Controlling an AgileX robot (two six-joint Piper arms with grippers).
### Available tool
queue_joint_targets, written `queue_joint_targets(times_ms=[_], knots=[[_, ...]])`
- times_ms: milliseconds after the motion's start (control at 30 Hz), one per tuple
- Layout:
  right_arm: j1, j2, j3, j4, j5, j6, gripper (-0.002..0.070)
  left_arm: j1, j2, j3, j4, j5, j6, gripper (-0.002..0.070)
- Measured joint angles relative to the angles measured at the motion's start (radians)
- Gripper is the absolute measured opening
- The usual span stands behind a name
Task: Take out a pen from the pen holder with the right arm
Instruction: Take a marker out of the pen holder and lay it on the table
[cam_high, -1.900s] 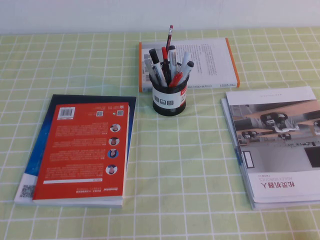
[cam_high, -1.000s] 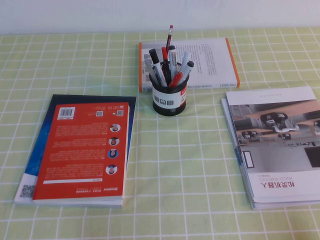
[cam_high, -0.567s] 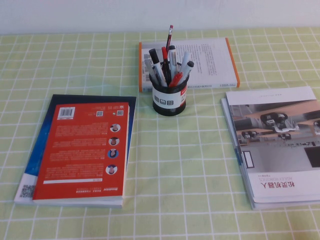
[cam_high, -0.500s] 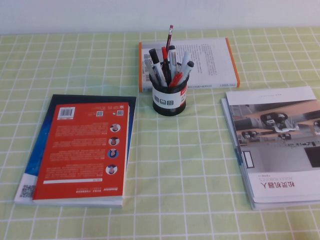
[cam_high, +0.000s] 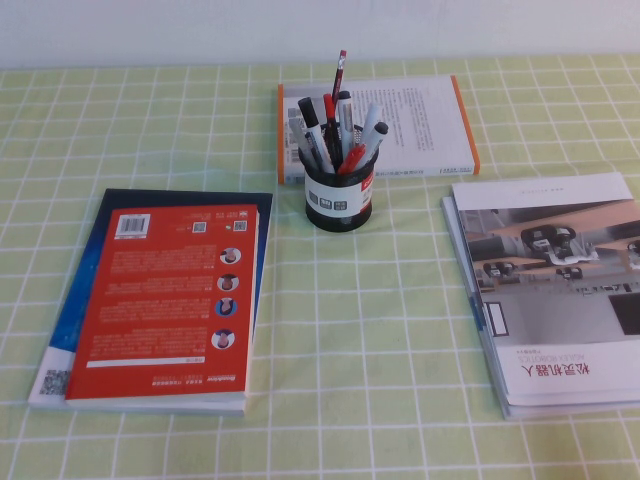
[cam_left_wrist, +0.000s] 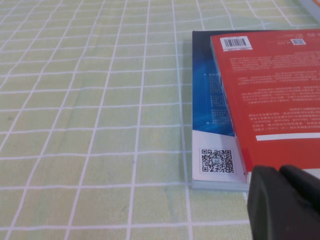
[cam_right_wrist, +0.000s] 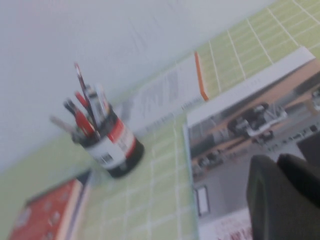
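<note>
Near the grey magazine (cam_right_wrist: 240, 130), your right gripper (cam_right_wrist: 278, 167) is clenched on nothing, well apart from the pen holder (cam_high: 339, 200), which stands full of pens (cam_high: 332, 125) before the white book (cam_high: 420, 120); your left gripper (cam_left_wrist: 280, 175), closed, hovers by the red book (cam_left_wrist: 270, 90)

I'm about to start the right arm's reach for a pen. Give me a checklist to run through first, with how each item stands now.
1. Pen holder upright with pens standing in it: ok.
2. One pen easy to single out: ok, the tallest pen rises well above the rest.
3. Right gripper ready to grasp: not ok, its jaws are shut. It sits by the magazine, well short of the holder.
4. Way from there to the holder free: looks ok, only the flat magazine lies between.
5. Left gripper out of the way: ok, it is at the near edge of the red book, jaws shut.
</note>
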Motion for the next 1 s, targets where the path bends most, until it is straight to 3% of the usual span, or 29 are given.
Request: queue_joint_targets(times_ms=[100, 267, 533, 1000], knots=[[0.000, 0.000, 0.000, 0.150, -0.074, 0.000, -0.0013, 0.000, 0.000, 0.000, 0.000, 0.000, 0.000, -0.0005], [0.000, 0.000, 0.000, 0.228, -0.115, 0.000, -0.0013, 0.000, 0.000, 0.000, 0.000, 0.000, 0.000, -0.0005], [0.000, 0.031, -0.064, 0.247, 0.017, -0.095, -0.0012, 0.000, 0.000, 0.000, 0.000, 0.000, 0.000, -0.0005], [0.000, 0.668, -0.463, 0.307, 0.136, -0.527, -0.0012, 0.000, 0.000, 0.000, 0.000, 0.000, 0.000, -0.0005]])
